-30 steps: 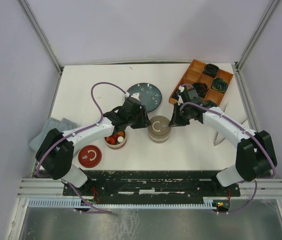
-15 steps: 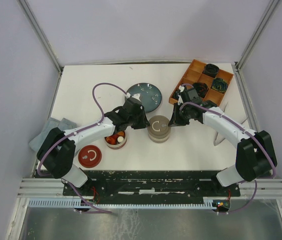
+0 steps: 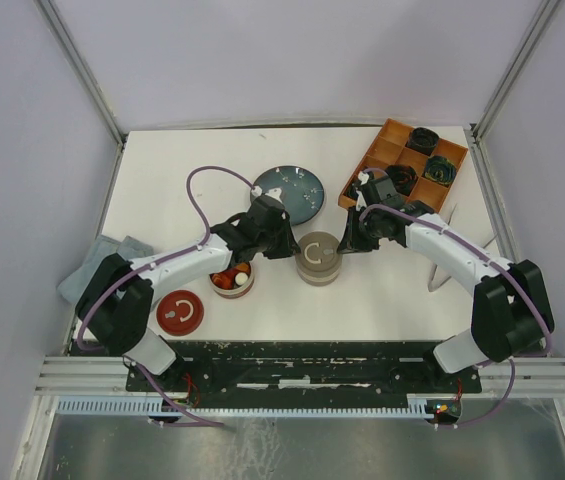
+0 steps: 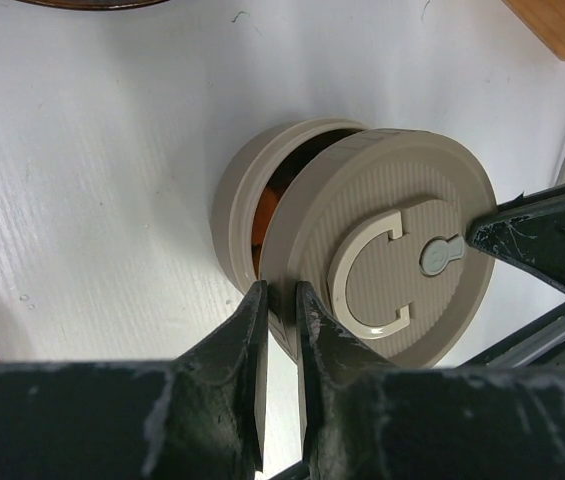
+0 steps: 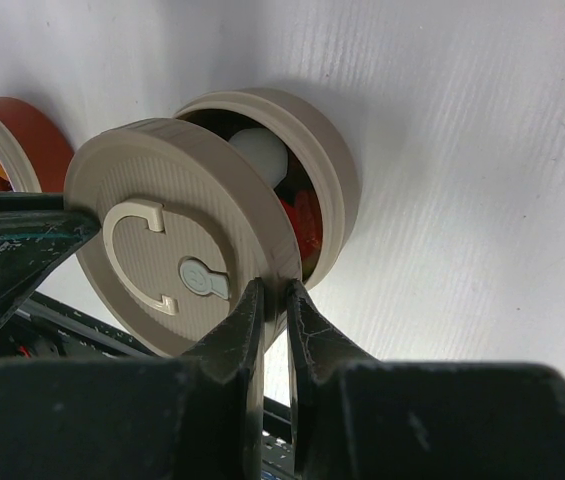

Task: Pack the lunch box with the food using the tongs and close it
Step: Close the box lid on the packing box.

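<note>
At frame centre the beige lid [image 3: 317, 253], gripped by the right pincer [image 5: 272, 291], has just been clamped by the left pincer [image 4: 280, 293] too, so closing is judged underway.

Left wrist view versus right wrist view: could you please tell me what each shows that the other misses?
Only left wrist: a corner of the orange tray. Only right wrist: the food in the red-brown container and a white piece. Shared: the beige lid tilted on the beige container, its rim pinched by the left end effector and right end effector.
</note>
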Available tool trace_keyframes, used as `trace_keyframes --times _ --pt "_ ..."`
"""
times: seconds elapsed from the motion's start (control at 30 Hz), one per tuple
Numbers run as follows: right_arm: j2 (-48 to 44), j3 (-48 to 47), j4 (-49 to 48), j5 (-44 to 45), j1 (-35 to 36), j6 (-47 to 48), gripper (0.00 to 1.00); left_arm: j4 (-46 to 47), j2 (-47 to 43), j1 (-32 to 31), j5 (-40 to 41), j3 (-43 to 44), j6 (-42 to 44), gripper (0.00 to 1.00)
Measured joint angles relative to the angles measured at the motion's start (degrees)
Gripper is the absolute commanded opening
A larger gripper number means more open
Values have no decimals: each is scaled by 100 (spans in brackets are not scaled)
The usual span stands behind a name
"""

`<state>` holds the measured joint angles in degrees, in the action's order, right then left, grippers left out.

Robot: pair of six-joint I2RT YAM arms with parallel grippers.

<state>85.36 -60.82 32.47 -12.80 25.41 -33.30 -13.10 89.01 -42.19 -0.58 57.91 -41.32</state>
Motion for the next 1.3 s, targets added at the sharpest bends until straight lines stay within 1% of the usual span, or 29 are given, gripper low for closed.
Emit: trace_keyframes --times 0.83,1.3 --pt "354 0 17 195 0 -136 0 254 321 11 -114 0 4 3" --pt "439 0 15 188 0 -142 0 254 326 11 -94 -2 7 3"
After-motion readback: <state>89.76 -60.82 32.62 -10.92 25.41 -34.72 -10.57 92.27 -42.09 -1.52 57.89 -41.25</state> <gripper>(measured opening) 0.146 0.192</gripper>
